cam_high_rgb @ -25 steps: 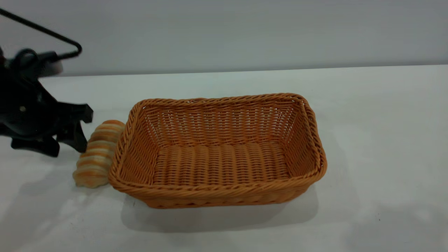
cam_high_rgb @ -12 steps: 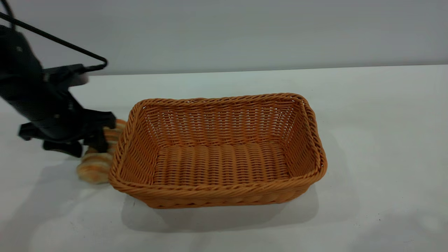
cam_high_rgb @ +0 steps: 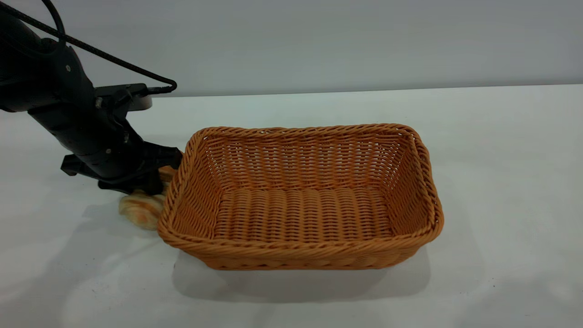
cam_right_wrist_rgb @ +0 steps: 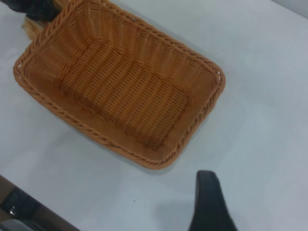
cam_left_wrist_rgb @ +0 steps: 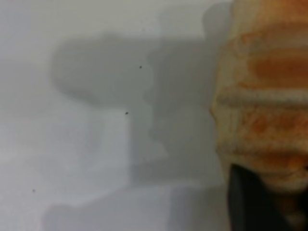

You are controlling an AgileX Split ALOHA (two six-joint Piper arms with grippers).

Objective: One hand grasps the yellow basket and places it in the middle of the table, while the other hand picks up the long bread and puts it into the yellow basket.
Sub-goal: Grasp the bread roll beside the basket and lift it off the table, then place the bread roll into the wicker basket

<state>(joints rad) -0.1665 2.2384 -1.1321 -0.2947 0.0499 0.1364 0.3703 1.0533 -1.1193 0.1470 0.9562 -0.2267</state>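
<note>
Your left end effector (cam_high_rgb: 152, 182) is low at the left of the scene, down over the long bread (cam_high_rgb: 142, 210) and pressed close to the left short wall of the yellow basket (cam_high_rgb: 300, 243). Its black fingers straddle the roll's middle; whether they have closed onto the crust or only bracket it, you cannot tell from the exterior view.

Left wrist view: the long bread (cam_left_wrist_rgb: 264, 96) fills one side of the picture, its ridges and pale stripes crossing its length, and a dark finger (cam_left_wrist_rgb: 250, 204) sits against its end. The other finger is out of shot there.

Long bread: it lies on the tabletop (cam_high_rgb: 501, 159), outside the basket, just beside the left short rim. Only the near end and a sliver by the rim show past the end effector. Its long axis runs near-to-far, roughly along the basket's short side, with the visible rounded end pointing toward the near-left.

Yellow basket: it is upright and holds nothing, with its long axis running left-to-right across the tabletop.

Right wrist view: your right end effector (cam_right_wrist_rgb: 210, 204) hangs above the tabletop, well apart from the yellow basket (cam_right_wrist_rgb: 159, 159); one dark finger shows and holds nothing. Its opening is wide.
</note>
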